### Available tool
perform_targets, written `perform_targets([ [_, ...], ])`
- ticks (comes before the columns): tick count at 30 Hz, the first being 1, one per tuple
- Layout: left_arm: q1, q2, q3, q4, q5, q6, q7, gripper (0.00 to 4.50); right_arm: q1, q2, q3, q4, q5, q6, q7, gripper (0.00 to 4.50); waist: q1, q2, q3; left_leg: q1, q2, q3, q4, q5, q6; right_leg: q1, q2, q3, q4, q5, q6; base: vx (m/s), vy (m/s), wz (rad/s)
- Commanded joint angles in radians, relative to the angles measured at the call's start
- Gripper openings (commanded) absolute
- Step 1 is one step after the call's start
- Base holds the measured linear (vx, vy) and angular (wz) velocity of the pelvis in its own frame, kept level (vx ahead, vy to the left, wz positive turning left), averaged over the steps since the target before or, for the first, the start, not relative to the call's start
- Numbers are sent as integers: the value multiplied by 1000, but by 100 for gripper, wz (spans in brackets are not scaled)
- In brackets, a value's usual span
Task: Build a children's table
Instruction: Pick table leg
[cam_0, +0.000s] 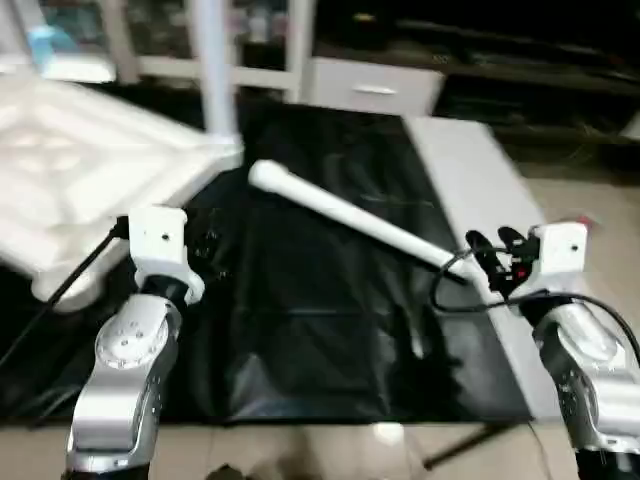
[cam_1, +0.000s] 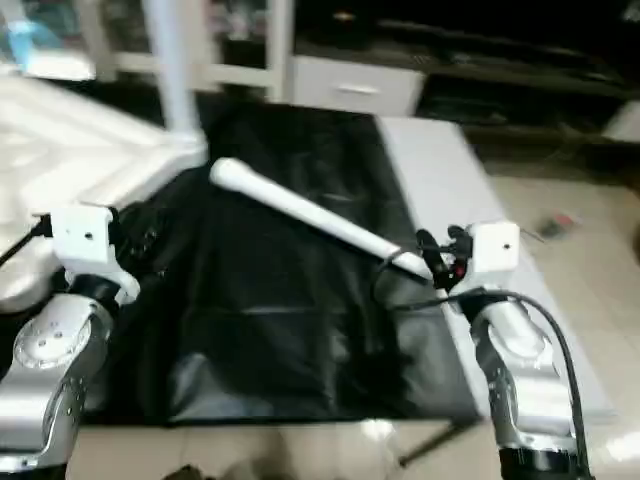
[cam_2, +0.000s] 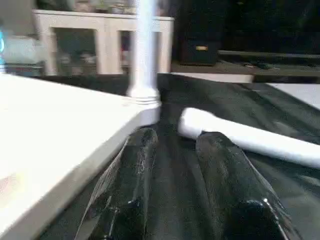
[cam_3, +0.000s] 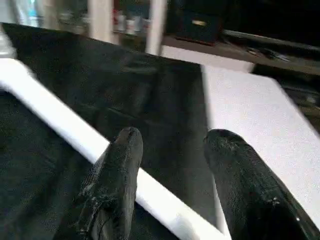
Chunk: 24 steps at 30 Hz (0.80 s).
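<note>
One loose leg: a white leg (cam_0: 355, 220) lies flat on the black mat (cam_0: 310, 330), slanting across it; its rounded end points up toward the tabletop's near corner, its other end runs down to the right gripper.
Tabletop: the tabletop (cam_0: 70, 170) sits underside up, off the leg's rounded end, with another leg (cam_0: 215, 70) already standing upright in that near corner.
Right gripper: the right gripper (cam_0: 492, 256) is right at the loose leg's lower end; its fingers (cam_3: 117, 170) stand apart with the leg passing low between them, one finger over it. I cannot tell whether they touch it, and nothing is gripped.
Left gripper: the left gripper (cam_2: 177, 170) is half open and empty, beside the tabletop's edge, aimed at the leg's rounded end, which lies just ahead of it.
Nearer arm: the right, by my reading.
Next move: probably moving the right gripper off the leg, leaving it flat on the mat.
</note>
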Motion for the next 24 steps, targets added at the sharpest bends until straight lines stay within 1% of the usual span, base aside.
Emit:
perform_targets([
  [1, -9, 1, -8, 1, 5, 8, -7, 172, -14, -9, -10, 3, -2, -7, -8, 220, 3, 13, -34, -9, 13, 14, -82, -496, 51, 69, -70, 30, -120, -832, -97, 103, 15, 75],
  [2, -9, 2, -9, -1, 4, 9, -9, 172, -14, -9, -17, 4, -3, -7, -9, 220, 4, 17, -39, -4, 11, 11, -98, -478, 69, 80, -51, 34, -113, -745, -110, 103, 15, 75],
  [3, -9, 4, -10, -3, 0, 7, -14, 172, -14, -10, -22, 5, -4, -9, -10, 220, 5, 22, -44, 10, 8, 3, -112, -437, 104, 86, -30, 36, -108, -642, -132, 128, 15, 80],
  [4, -9, 5, -11, -4, -1, 7, -15, 172, -14, -9, -28, 7, -4, -10, -12, 220, 3, 25, -47, 24, 7, -8, -120, -412, 132, 85, -12, 35, -99, -586, -142, 182, 7, 79],
  [5, -10, 7, -13, -4, -1, 6, -18, 172, -14, -7, -34, 8, -1, -11, -15, 220, -11, 32, -56, 77, 8, -57, -135, -345, 236, 61, 37, 33, -54, -450, -147, 182, 7, 79],
  [6, -11, 7, -16, -5, -4, 4, -23, 172, -13, -8, -37, 9, 0, -14, -17, 220, -45, 37, -69, 186, 62, -152, -140, -345, 361, -37, 70, 66, 65, -329, -111, 244, 7, 67],
  [7, -11, 7, -17, -5, -3, 4, -23, 172, -12, -9, -37, 9, -1, -18, -18, 220, -42, 34, -73, 213, 77, -185, -132, -313, 440, -75, 73, 90, 110, -297, -65, 257, -6, 53],
  [8, -12, 8, -22, -5, 1, 5, -23, 172, -10, -5, -48, 10, 9, -21, -23, 220, -50, 29, -84, 254, 125, -174, -100, -151, 507, -157, 43, 141, 167, -220, 1, 257, -6, 53],
  [9, -12, 8, -22, -5, 1, 5, -23, 172, -10, -5, -48, 10, 9, -21, -23, 220, -42, 12, -72, 232, 131, -156, -105, -123, 507, -172, 32, 161, 190, -180, 19, 223, -46, 31],
  [10, -12, 7, -25, -4, -1, 2, -28, 172, -11, 0, -63, 9, 20, -17, -33, 220, -34, 0, -61, 175, 108, -102, -140, -104, 475, -165, 24, 184, 185, -65, 8, 188, -80, 7],
  [11, -11, 11, -32, -3, 4, 1, -32, 172, -9, 2, -74, 7, 28, -15, -38, 220, -19, -28, -57, 131, 36, -29, -128, -20, 418, -151, 7, 220, 89, 81, -23, 188, -80, 7],
  [12, -11, 13, -38, -2, 1, -1, -40, 172, -8, 1, -82, 6, 31, -14, -41, 220, -10, -63, -71, 111, -12, -3, -87, -23, 374, -115, -11, 268, 37, 105, 8, 206, -126, 9],
  [13, -9, 13, -41, -3, -4, -2, -48, 172, -6, -1, -85, 4, 29, -16, -43, 220, 34, -98, -76, 31, -119, 38, 46, -76, 271, -15, -83, 395, -45, -23, 17, 230, -113, 18],
  [14, -9, 14, -42, -3, -4, -2, -49, 172, -5, -1, -86, 4, 29, -17, -43, 220, 33, -92, -95, -7, -80, -9, 48, 71, 170, 37, -109, 392, 27, 361, -83, 230, -113, 18],
  [15, -9, 15, -45, -3, -4, -1, -53, 172, -5, -2, -89, 4, 29, -18, -45, 220, 25, -85, -104, -13, -76, -6, 19, 247, 89, 36, -64, 324, 91, 989, -68, 169, -84, 5],
  [16, -7, 16, -47, -2, -9, 1, -61, 172, -4, -3, -95, -2, 33, -17, -45, 220, 24, -75, -103, -18, -73, 0, 2, 288, 69, 23, -47, 297, 110, 1227, -63, 28, -94, -4],
  [17, -5, 18, -50, -4, -11, 4, -68, 172, -2, -5, -99, -9, 34, -15, -45, 220, 23, -47, -98, -20, -61, 11, -32, 300, 41, -5, -2, 258, 112, 1284, -60, 28, -94, -4],
  [18, -5, 18, -50, -4, -11, 4, -68, 172, -2, -5, -99, -9, 34, -15, -45, 220, 19, -30, -97, -21, -47, 11, -47, 303, 24, -4, 14, 251, 108, 1189, -71, -44, -58, 0],
  [19, -3, 20, -52, -5, -16, 6, -75, 172, -4, -15, -98, -16, 35, -9, -36, 220, 13, -14, -97, -5, -1, 7, -51, 281, 25, -19, 20, 245, 96, 960, -92, 0, 0, 0],
  [20, -1, 23, -54, -7, -21, 8, -82, 172, -4, -27, -94, -22, 30, -6, -27, 220, 0, -10, -96, 9, 42, -9, -60, 267, 29, -31, 15, 238, 88, 695, -139, 0, 0, 0],
  [21, 0, 26, -57, -8, -23, 7, -89, 172, -6, -35, -91, -23, 24, -4, -23, 220, -3, -11, -86, 24, 62, -10, -70, 204, 42, -47, -2, 242, 64, 465, -191, 0, 0, 0],
  [22, 0, 28, -59, -8, -25, 7, -95, 172, -7, -42, -88, -24, 18, -3, -19, 220, -4, -10, -82, 25, 65, -8, -77, 159, 49, -47, -10, 243, 54, 362, -219, 0, 0, 0],
  [23, 6, 36, -70, -13, -36, 5, -123, 172, -17, -66, -87, -17, 15, 15, -3, 220, -1, -12, -72, 28, 61, 4, -83, 50, 56, -51, -17, 247, 35, 183, -257, 0, 0, 0],
  [24, 14, 49, -85, -24, -49, 2, -160, 172, -29, -94, -88, -4, 16, 46, 17, 220, 1, -14, -69, 30, 62, 9, -85, 6, 54, -52, -21, 251, 28, 112, -269, -57, 37, 5],
])
